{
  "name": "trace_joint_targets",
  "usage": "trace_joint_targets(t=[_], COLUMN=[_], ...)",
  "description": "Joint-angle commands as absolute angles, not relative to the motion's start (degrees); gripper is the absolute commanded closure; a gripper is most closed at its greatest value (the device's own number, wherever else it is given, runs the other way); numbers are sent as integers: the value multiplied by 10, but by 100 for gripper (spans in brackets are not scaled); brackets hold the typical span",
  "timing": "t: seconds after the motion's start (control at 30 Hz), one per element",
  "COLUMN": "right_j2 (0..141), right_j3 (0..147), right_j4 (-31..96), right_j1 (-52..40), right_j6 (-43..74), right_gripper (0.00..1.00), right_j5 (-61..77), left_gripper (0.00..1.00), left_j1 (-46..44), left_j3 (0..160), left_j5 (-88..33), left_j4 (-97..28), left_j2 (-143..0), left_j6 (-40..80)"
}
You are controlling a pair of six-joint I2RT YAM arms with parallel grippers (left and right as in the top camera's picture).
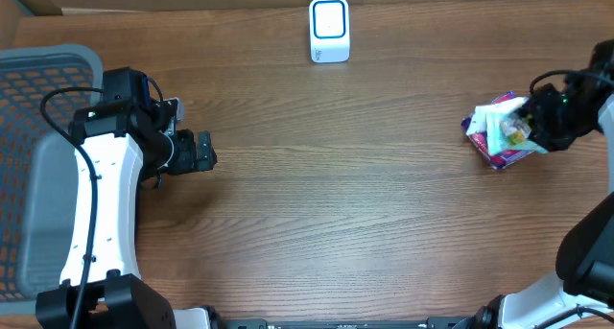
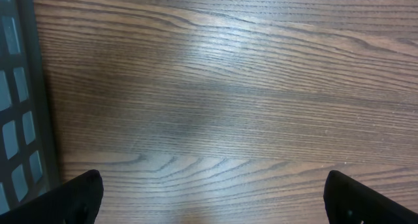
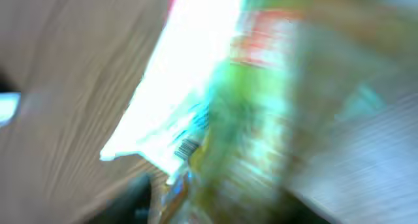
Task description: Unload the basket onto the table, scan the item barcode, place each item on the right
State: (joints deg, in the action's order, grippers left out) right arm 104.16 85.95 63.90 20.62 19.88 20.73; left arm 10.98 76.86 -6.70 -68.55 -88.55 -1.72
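The item is a small heap of packets (image 1: 499, 128), white, purple and green, lying at the table's right side. My right gripper (image 1: 535, 118) is above the heap's right end. In the right wrist view everything is blurred. A white and green packet (image 3: 215, 113) with a small barcode (image 3: 187, 147) fills the frame, and one dark finger (image 3: 134, 198) shows at the lower left. Whether that gripper holds a packet does not show. The white scanner (image 1: 329, 30) with its blue-edged face stands at the back centre. My left gripper (image 1: 204, 151) (image 2: 212, 188) hangs open over bare wood, far from the item.
A grey mesh basket (image 1: 48, 80) sits at the far left, and its rim (image 2: 16, 87) shows in the left wrist view. The wooden table (image 1: 336, 195) lies between the two arms. A cardboard wall runs along the back edge.
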Motion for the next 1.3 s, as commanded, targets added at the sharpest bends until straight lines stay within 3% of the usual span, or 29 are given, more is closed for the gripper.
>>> trace_joint_targets(t=[0.0,0.43,0.57,0.7,1.03,1.13,1.27], right_j2=[1030,1010,983,953,877,840,744], right_j3=[855,956,1036,1110,1183,1183,1183], right_j4=[619,664,724,794,898,910,901], right_j1=[203,206,206,206,206,206,206], right_j6=[202,172,158,133,90,75,68], right_gripper=[27,18,12,0,0,5,0], right_j5=[297,335,335,333,332,330,230], left_gripper=[1,0,0,0,0,0,0], left_j1=[109,109,109,109,109,109,109], left_j3=[772,772,772,772,772,772,772], left_j5=[-70,-70,-70,-70,-70,-70,-70], left_j4=[-685,-685,-685,-685,-685,-685,-685], left_j2=[-889,-889,-889,-889,-889,-889,-889], left_j6=[-26,-26,-26,-26,-26,-26,-26])
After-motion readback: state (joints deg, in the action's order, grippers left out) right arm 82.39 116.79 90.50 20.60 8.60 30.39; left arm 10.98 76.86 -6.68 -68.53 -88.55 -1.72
